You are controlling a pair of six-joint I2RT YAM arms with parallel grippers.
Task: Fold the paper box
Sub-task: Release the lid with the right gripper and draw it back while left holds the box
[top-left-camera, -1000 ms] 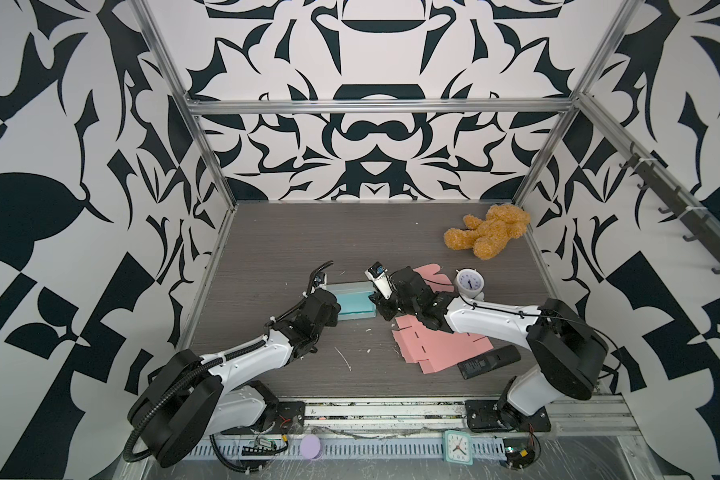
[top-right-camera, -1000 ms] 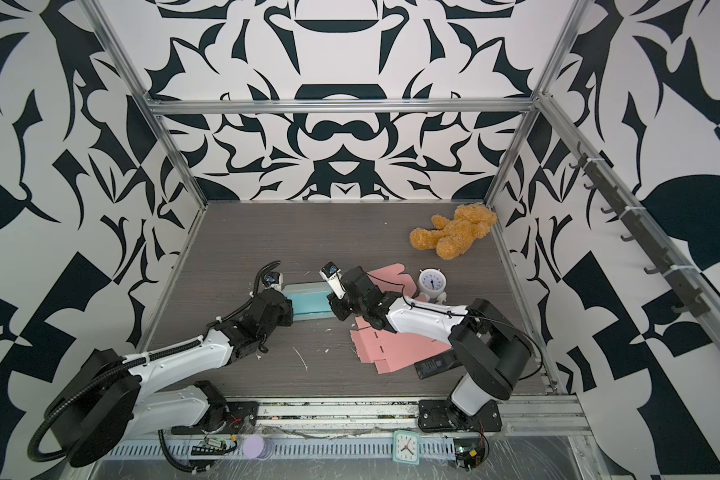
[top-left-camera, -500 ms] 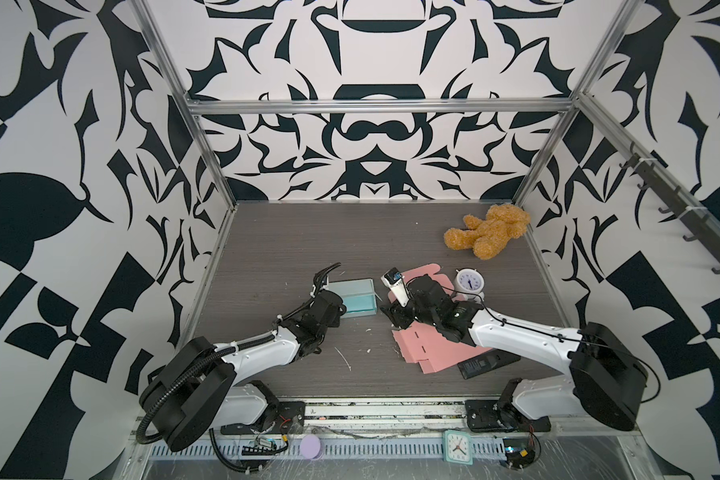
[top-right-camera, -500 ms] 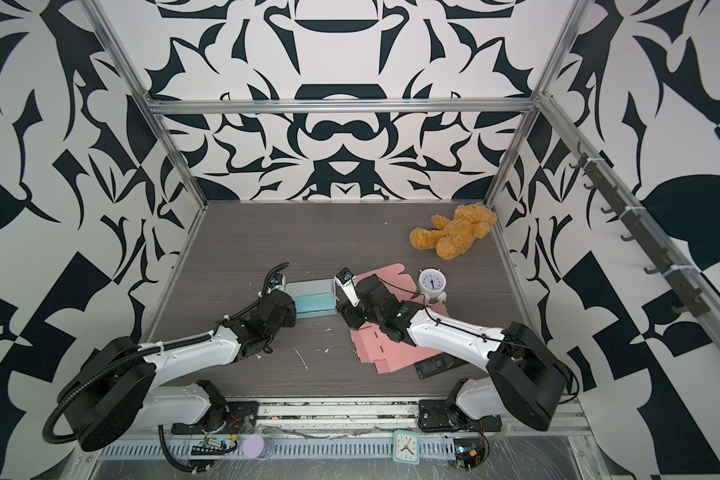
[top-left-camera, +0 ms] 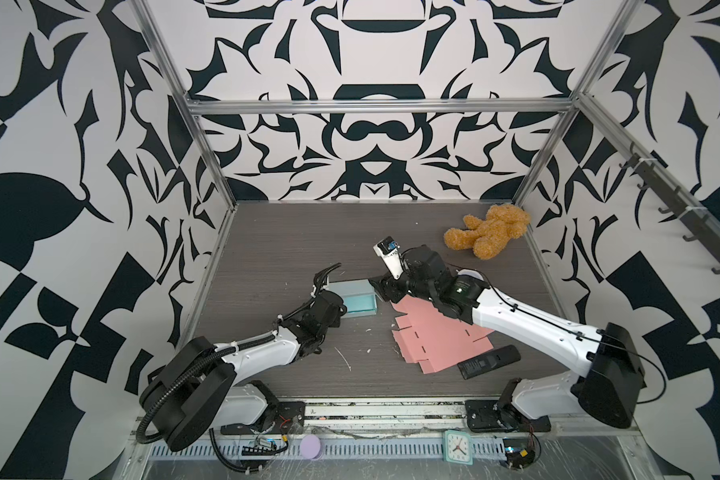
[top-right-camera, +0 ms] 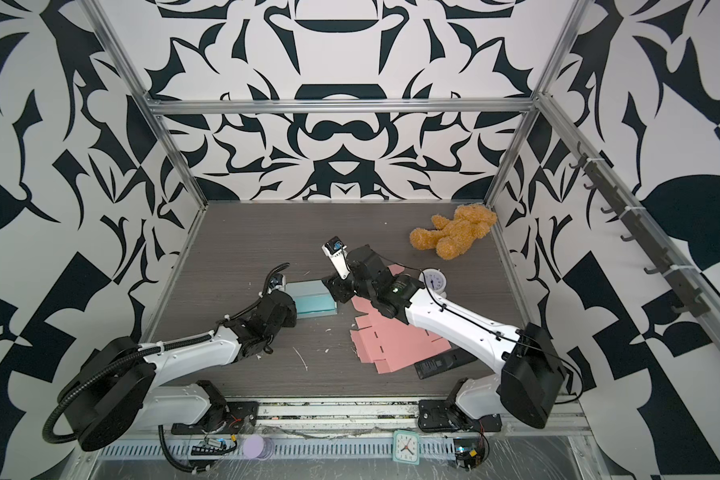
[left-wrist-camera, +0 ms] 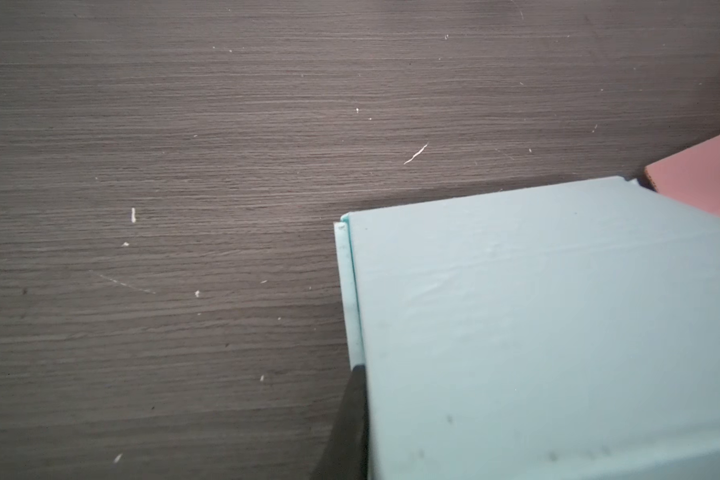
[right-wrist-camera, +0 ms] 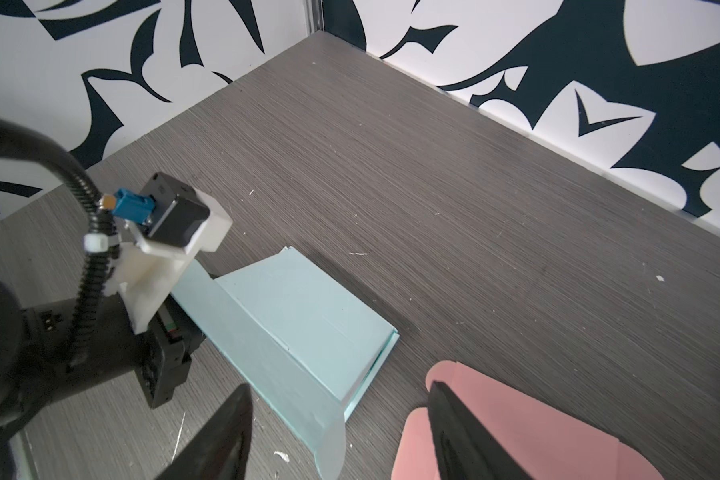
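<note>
The light blue paper box point(top-left-camera: 352, 297) point(top-right-camera: 310, 297) lies partly folded on the dark table, its front flap still open. My left gripper point(top-left-camera: 338, 302) point(top-right-camera: 292, 303) is shut on its left end. In the left wrist view only one dark finger point(left-wrist-camera: 350, 415) shows, pressed along the side wall of the box point(left-wrist-camera: 537, 332). My right gripper point(top-left-camera: 381, 291) point(top-right-camera: 333, 291) stands open just off the right end. In the right wrist view the right gripper point(right-wrist-camera: 337, 386) has its jaws wide apart. Between them a corner of the front flap curls loose from the box point(right-wrist-camera: 308, 316).
A flat pink box cutout point(top-left-camera: 437, 336) point(right-wrist-camera: 516, 436) lies under my right arm, with a black remote point(top-left-camera: 489, 361) at its near edge. A teddy bear point(top-left-camera: 487, 230) lies at the back right and a small white clock point(top-right-camera: 433, 280) behind the right arm.
My right gripper has opened and come off the box's right end, and has risen higher over the table. The left gripper has stayed at the left end.
</note>
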